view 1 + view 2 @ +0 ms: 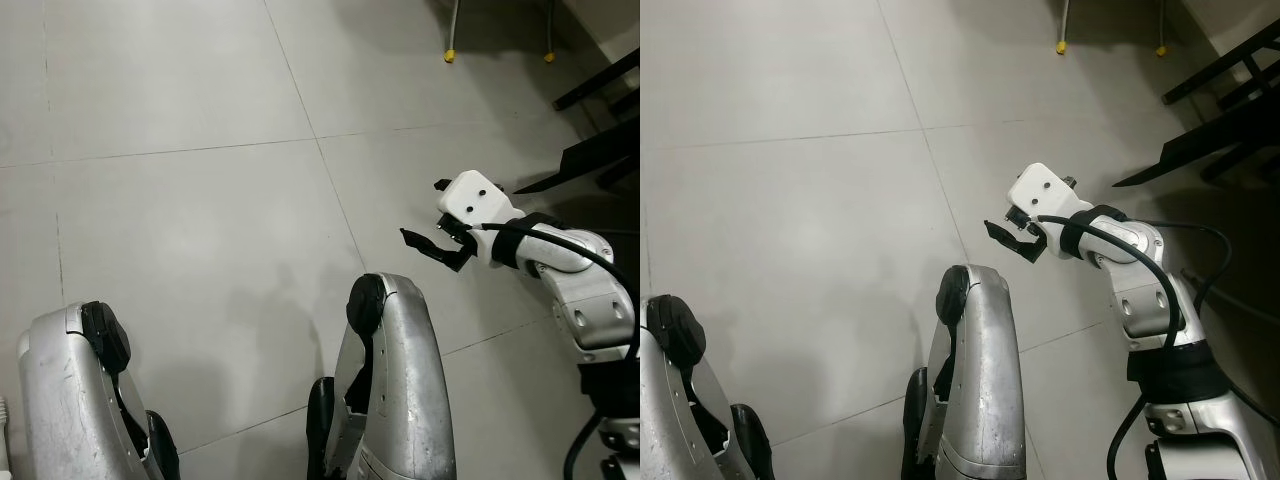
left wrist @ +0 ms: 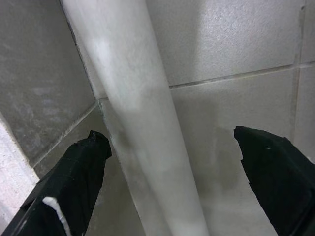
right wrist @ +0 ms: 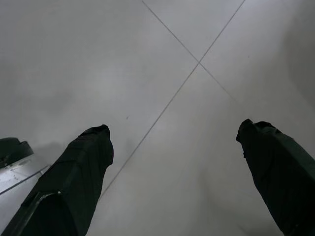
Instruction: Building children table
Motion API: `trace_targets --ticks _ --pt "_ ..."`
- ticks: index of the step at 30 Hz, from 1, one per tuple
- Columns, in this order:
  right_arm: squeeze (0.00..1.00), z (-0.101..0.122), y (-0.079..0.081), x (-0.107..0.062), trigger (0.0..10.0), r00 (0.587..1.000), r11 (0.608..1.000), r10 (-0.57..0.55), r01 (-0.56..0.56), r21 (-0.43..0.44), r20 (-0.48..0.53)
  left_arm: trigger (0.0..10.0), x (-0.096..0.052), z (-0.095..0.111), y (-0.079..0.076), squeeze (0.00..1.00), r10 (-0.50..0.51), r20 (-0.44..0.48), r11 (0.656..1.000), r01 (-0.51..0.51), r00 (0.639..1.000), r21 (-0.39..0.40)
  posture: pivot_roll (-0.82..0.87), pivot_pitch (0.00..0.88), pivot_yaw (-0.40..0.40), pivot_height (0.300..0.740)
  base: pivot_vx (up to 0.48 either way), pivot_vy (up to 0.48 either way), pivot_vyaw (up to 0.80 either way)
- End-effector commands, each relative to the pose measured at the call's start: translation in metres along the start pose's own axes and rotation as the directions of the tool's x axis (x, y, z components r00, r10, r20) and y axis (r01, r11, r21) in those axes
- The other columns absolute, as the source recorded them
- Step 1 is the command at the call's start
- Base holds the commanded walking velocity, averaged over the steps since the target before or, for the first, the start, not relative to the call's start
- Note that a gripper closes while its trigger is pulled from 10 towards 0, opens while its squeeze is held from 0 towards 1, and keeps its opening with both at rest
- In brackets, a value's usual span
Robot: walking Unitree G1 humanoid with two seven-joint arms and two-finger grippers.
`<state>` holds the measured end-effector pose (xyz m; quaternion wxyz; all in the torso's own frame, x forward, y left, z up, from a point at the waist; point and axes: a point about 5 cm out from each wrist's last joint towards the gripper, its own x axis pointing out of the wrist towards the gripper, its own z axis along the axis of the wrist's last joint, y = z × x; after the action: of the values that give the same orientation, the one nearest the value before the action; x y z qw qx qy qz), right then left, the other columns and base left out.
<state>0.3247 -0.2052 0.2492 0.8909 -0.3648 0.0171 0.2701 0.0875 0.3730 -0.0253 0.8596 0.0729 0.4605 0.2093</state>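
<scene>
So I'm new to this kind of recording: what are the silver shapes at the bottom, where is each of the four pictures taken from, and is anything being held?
This is a walking humanoid robot. The two wide pictures come from its head camera, looking down at a grey tiled floor. The silver shapes at the bottom are parts of its own body. Its right arm reaches forward, and the right gripper, two black fingers, is open over the floor and holds nothing. The other two pictures come from cameras on the wrists, looking along each gripper's fingers. The left gripper is also open, with a pale pole running between its fingers, not clamped. At the top right are yellow-tipped furniture legs and dark furniture.
</scene>
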Motion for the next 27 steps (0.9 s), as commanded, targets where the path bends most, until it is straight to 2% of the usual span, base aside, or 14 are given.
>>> trace_targets --ticks 1,11,12,14,17,20,26,27 --pt "0.0 -0.01 0.003 -0.005 10.0 0.999 1.0 0.028 -0.027 0.007 -0.041 10.0 -0.005 -0.025 0.001 0.0 0.001 -0.087 1.0 0.001 0.996 0.018 -0.28 0.421 -0.294 0.3 0.0 0.0 0.0" --pt "0.0 -0.009 -0.008 -0.01 10.0 0.998 0.999 0.032 -0.034 -0.025 -0.06 10.0 0.0 -0.03 -0.012 0.0 -0.002 -0.099 1.0 0.002 0.995 0.004 -0.36 0.408 -0.343 0.3 0.0 0.0 0.0" --pt "0.0 -0.012 -0.015 -0.016 10.0 0.996 0.998 0.037 -0.041 -0.046 -0.083 10.0 0.001 -0.033 -0.02 0.0 -0.009 -0.102 1.0 0.008 0.995 -0.007 -0.38 0.393 -0.376 0.3 0.0 0.0 0.0" --pt "0.0 -0.012 -0.015 -0.016 10.0 0.996 0.998 0.037 -0.041 -0.046 -0.083 10.0 0.001 -0.033 -0.02 0.0 -0.009 -0.102 1.0 0.008 0.995 -0.007 -0.38 0.393 -0.376 0.3 0.0 0.0 0.0" --pt "0.0 -0.013 -0.025 -0.019 10.0 0.994 0.998 0.032 -0.038 -0.058 -0.1 10.0 0.001 -0.038 -0.027 0.0 -0.008 -0.109 1.0 0.007 0.994 -0.013 -0.38 0.386 -0.4 0.3 0.0 0.0 0.0" --pt "0.0 -0.008 -0.025 -0.016 10.0 0.995 0.996 0.044 -0.05 -0.072 -0.091 10.0 0.0 -0.048 -0.03 0.0 0.015 -0.134 0.999 -0.022 0.991 -0.046 -0.4 0.378 -0.4 0.3 0.0 0.0 0.0" --pt "0.0 -0.006 -0.027 -0.014 10.0 0.995 0.995 0.052 -0.059 -0.079 -0.085 10.0 0.0 -0.056 -0.038 0.0 0.026 -0.155 0.997 -0.037 0.988 -0.064 -0.42 0.379 -0.4 0.3 0.0 0.0 0.0" --pt "0.0 -0.006 -0.027 -0.014 10.0 0.995 0.995 0.055 -0.061 -0.08 -0.084 8.2 -0.001 -0.059 -0.042 0.0 0.026 -0.153 0.996 -0.039 0.988 -0.083 -0.41 0.375 -0.4 0.3 0.0 0.0 0.0"
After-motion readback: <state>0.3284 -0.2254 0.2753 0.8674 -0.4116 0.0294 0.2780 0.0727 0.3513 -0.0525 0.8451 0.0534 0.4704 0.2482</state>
